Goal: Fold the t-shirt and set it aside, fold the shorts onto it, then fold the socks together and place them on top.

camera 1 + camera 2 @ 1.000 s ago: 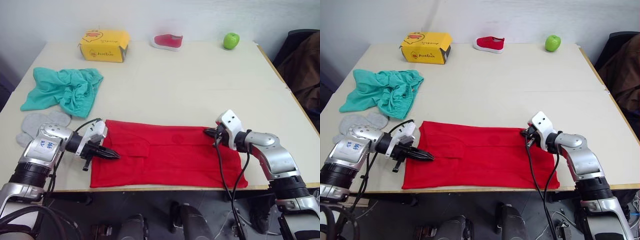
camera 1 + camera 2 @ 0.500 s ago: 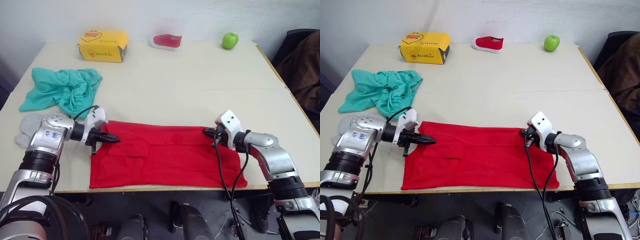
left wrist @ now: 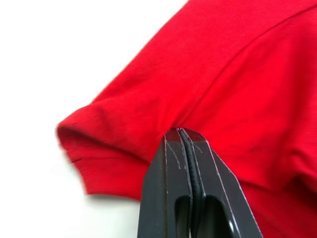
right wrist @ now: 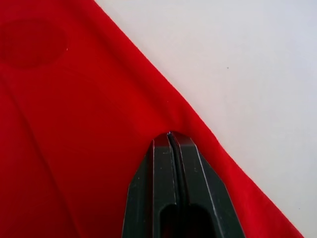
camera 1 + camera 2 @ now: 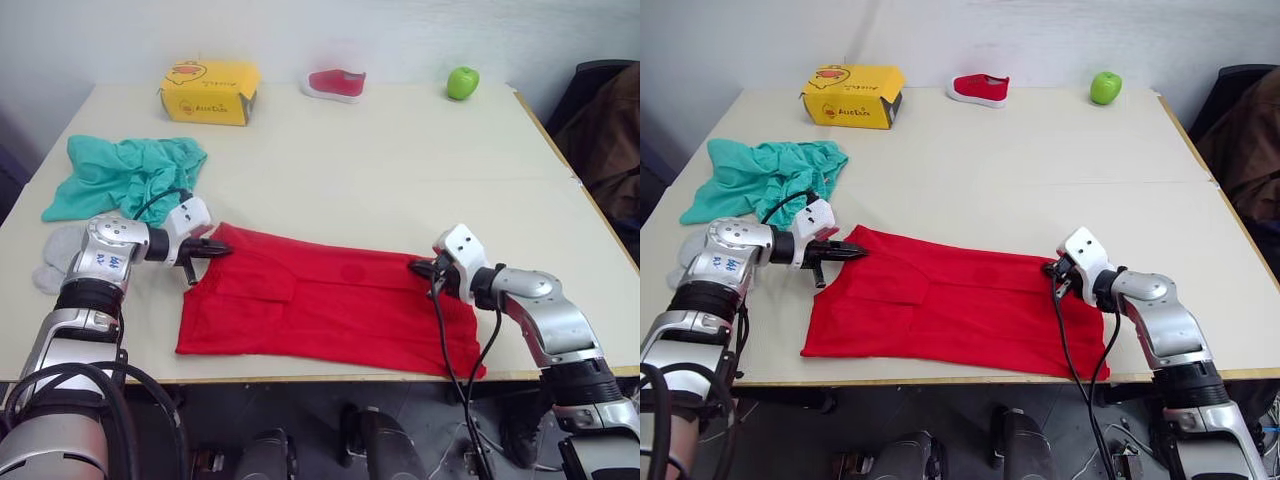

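Left pincer (image 5: 218, 249) clamped on t-shirt (image 5: 330, 312) far corner; right pincer (image 5: 416, 268) clamped on opposite far corner. T-shirt spread between pincers on counter (image 5: 400, 170). Shorts (image 5: 125, 178) beyond left pincer, socks (image 5: 55, 255) beside it.

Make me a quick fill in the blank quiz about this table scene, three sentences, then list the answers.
1. Both the left gripper and the right gripper are shut on the far edge of the ____ t-shirt.
2. The teal shorts lie on the robot's ____ side of the table.
3. At the far edge, the red shoe sits between the yellow box and the green ____.

Missing words: red; left; apple
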Available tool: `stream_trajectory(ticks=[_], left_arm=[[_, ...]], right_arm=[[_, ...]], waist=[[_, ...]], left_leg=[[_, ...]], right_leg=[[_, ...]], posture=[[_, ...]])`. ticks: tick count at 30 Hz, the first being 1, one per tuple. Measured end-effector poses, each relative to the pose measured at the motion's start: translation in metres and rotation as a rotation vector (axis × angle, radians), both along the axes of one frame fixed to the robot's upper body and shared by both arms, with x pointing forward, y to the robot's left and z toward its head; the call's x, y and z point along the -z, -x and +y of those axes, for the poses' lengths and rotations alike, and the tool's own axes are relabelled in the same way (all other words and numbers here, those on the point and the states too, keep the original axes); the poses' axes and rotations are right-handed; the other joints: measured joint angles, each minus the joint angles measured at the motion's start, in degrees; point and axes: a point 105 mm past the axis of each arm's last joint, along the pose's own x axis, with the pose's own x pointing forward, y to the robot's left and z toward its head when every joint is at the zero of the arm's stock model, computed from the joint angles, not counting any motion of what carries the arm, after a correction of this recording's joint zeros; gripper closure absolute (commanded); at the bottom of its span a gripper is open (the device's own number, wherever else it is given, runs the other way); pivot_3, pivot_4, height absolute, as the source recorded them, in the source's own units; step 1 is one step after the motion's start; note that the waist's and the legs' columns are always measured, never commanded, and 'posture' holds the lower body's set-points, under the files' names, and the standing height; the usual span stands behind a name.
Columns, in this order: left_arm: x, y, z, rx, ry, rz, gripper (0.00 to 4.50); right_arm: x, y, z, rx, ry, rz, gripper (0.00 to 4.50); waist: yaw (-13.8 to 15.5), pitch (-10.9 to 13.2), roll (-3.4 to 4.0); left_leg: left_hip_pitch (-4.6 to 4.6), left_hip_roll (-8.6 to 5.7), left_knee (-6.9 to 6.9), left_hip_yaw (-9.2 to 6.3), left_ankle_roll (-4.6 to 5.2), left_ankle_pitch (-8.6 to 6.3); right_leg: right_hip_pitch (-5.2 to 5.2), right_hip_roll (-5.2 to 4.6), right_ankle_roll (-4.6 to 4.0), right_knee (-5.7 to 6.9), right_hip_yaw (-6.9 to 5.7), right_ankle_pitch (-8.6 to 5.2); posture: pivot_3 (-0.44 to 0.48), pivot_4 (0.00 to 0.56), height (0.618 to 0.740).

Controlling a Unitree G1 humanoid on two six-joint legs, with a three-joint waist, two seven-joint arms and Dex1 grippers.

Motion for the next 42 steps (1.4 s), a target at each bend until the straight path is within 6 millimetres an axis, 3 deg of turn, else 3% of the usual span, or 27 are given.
stream_trajectory(ticks=[5,9,13,15,23,28,31,33,35,39,42], left_arm=[[-0.005,0.007,-0.004,0.032,0.100,0.068,4.47],[-0.022,0.007,-0.015,0.065,0.190,0.066,4.47],[-0.011,0.002,-0.024,0.067,0.128,0.057,4.47],[0.002,0.000,-0.023,0.046,0.084,0.078,4.47],[-0.005,-0.028,-0.008,-0.130,-0.004,-0.059,4.47],[-0.008,-0.020,-0.007,-0.092,0.073,0.005,4.47],[-0.020,-0.011,-0.010,-0.003,0.105,0.021,3.95],[-0.034,-0.006,-0.015,0.061,0.132,0.002,3.34],[-0.051,0.000,-0.026,0.134,0.160,-0.028,2.73],[-0.081,0.012,-0.048,0.246,0.205,-0.083,1.49],[-0.092,0.028,-0.065,0.342,0.246,-0.078,0.57]], right_arm=[[-0.001,0.002,-0.005,0.008,0.003,-0.004,4.50],[-0.001,0.003,-0.010,0.020,0.010,-0.002,4.50],[-0.001,0.004,-0.012,0.025,0.015,0.001,4.50],[-0.001,0.005,-0.016,0.031,0.027,0.002,4.50],[0.000,0.008,-0.042,0.087,0.104,0.010,4.50],[-0.004,0.016,-0.066,0.140,0.123,0.018,4.50],[-0.007,0.019,-0.064,0.129,0.075,0.056,4.50],[-0.015,0.022,-0.058,0.082,0.056,0.070,4.50],[-0.031,0.018,-0.054,0.035,0.059,0.057,4.15],[-0.061,0.008,-0.053,-0.031,0.087,0.031,2.90],[-0.053,0.000,-0.054,-0.059,0.121,0.092,1.91]], waist=[[0.0,0.0,-0.01],[0.4,0.0,-0.02],[0.2,0.0,-0.02],[0.2,0.0,-0.02],[0.7,0.0,-0.09],[0.8,0.0,-0.10],[0.7,0.0,-0.09],[0.7,0.0,-0.08],[0.4,0.1,-0.04],[0.1,0.1,-0.04],[-0.1,0.1,-0.04]], left_leg=[[-0.10,0.00,0.03,-0.02,0.00,0.00],[-0.17,-0.03,0.09,-0.11,0.01,0.00],[-0.14,-0.03,0.06,-0.09,0.01,0.00],[-0.14,-0.03,0.06,-0.08,0.01,0.00],[0.01,-0.04,0.05,-0.09,0.02,-0.01],[-0.12,-0.03,0.07,-0.09,0.02,-0.01],[-0.17,-0.03,0.07,-0.08,0.02,-0.01],[-0.20,-0.02,0.07,-0.09,0.02,-0.01],[-0.19,-0.03,0.08,-0.08,0.02,-0.01],[-0.18,0.00,0.06,-0.10,0.01,-0.01],[-0.18,0.00,0.06,-0.08,0.02,-0.01]], right_leg=[[-0.04,0.00,0.00,-0.01,-0.05,0.00],[-0.02,-0.04,0.01,-0.05,-0.13,0.00],[-0.02,-0.03,0.01,-0.04,-0.12,0.00],[-0.01,-0.02,0.01,-0.04,-0.12,0.01],[0.12,-0.08,0.02,-0.03,-0.11,0.01],[0.03,-0.05,0.02,-0.05,-0.16,0.01],[-0.03,-0.03,0.02,-0.05,-0.16,0.01],[-0.06,-0.03,0.02,-0.05,-0.15,0.01],[-0.05,-0.03,0.02,-0.05,-0.13,0.01],[-0.05,0.00,0.02,-0.06,-0.15,0.01],[-0.05,0.00,0.02,-0.06,-0.12,0.01]], posture=[[0.000,0.150,0.740],[0.000,0.150,0.740],[0.000,0.150,0.740],[0.000,0.150,0.740],[0.000,0.150,0.740],[0.000,0.150,0.740],[0.000,0.150,0.740],[0.000,0.150,0.740],[0.000,0.150,0.740],[0.000,0.150,0.740],[0.000,0.150,0.740]])
